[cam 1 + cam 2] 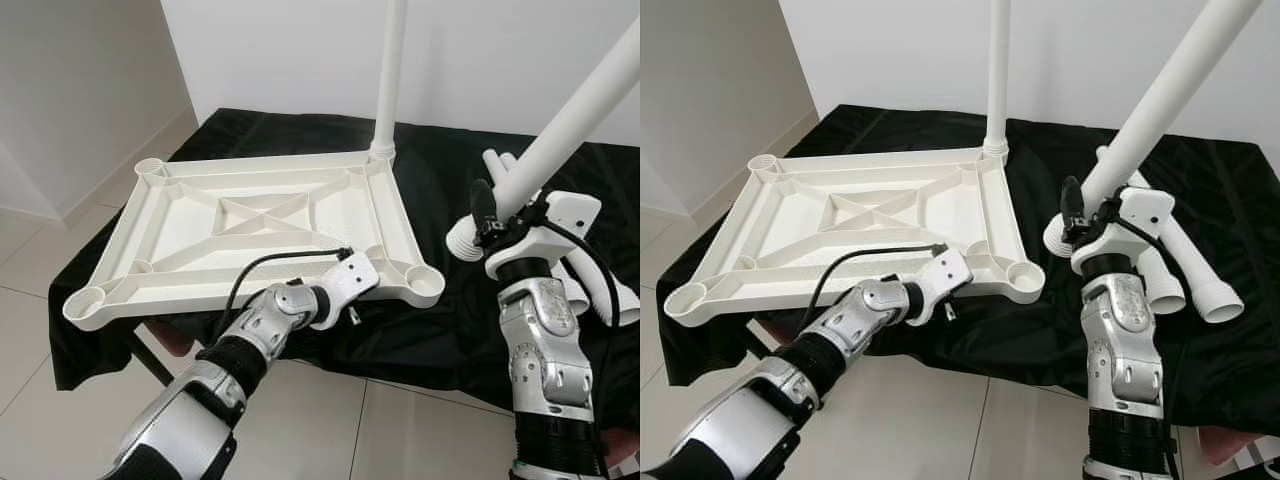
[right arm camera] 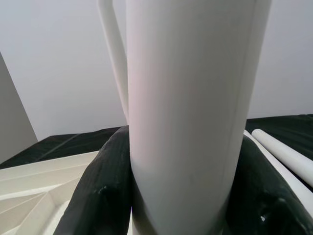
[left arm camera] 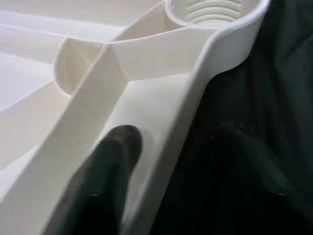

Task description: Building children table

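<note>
A: Where is the tabletop?

B: The white ribbed tabletop point(image 1: 260, 225) lies upside down on a worktop draped in black cloth point(image 1: 440, 170). The left gripper point(image 1: 352, 297) sits at its near rim, just short of the near right corner socket point(image 1: 425, 284). In the left wrist view one black finger point(image 3: 105, 181) lies inside the rim, against the wall; the other is hidden below the edge, so whether it clamps the rim cannot be told.

A: And the right gripper?

B: The right gripper point(image 1: 1090, 222) is clenched around a white leg point(image 1: 1160, 95), raised above the cloth, off to the right of the tabletop. The leg slants up and away from the gripper, with its threaded end point(image 1: 1058, 238) just below the fingers. In the right wrist view the black fingers point(image 2: 102, 196) press both sides of the tube.

A: Any leg already mounted?

B: One upright leg point(image 1: 388, 75) stands in the far right corner socket, well beyond the left gripper.

A: Others?

B: More loose legs point(image 1: 1195, 275) lie on the cloth just behind and right of the right gripper, touching one another.
</note>
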Available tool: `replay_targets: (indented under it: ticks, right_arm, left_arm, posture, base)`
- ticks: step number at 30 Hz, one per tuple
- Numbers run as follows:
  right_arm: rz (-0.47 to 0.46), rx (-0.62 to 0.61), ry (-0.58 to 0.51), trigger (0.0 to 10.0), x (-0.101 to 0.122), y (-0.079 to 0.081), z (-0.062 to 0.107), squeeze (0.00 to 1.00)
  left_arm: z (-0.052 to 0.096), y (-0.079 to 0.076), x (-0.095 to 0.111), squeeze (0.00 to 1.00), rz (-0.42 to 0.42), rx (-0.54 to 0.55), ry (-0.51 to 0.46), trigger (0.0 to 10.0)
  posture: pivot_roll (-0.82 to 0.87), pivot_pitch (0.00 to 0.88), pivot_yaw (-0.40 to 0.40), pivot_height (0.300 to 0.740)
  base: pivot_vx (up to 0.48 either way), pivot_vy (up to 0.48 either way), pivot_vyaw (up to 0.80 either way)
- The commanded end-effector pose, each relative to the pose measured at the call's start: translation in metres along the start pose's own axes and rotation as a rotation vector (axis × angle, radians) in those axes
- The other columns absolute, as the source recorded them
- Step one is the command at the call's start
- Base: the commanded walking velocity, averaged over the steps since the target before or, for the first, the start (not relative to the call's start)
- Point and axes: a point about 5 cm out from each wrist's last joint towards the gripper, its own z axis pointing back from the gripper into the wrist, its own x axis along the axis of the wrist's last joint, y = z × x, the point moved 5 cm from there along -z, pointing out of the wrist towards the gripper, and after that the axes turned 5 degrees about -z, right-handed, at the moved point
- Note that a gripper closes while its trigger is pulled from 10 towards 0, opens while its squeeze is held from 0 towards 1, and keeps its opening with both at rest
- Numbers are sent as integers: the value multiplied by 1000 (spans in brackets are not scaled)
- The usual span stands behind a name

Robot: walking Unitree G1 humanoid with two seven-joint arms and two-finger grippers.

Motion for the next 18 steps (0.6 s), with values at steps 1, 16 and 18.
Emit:
replay_targets:
  ticks: [1,16,18]
  right_arm:
    - [10,1,-11,10000,5,0,2,0]
    - [29,11,0,10000,5,0,3,0]
    - [32,19,3,10000,4,1,4,0]
  left_arm:
    - [2,-3,-1,0,53,-69,-17,0]
    - [15,4,-2,0,59,-180,-23,2157]
    - [18,6,-7,0,55,-187,-2,8078]
  posture:
    - [-199,92,114,740]
    - [-201,92,113,740]
    - [-201,92,113,740]
  base:
    - [0,0,0]
    - [0,0,0]
    - [0,0,0]
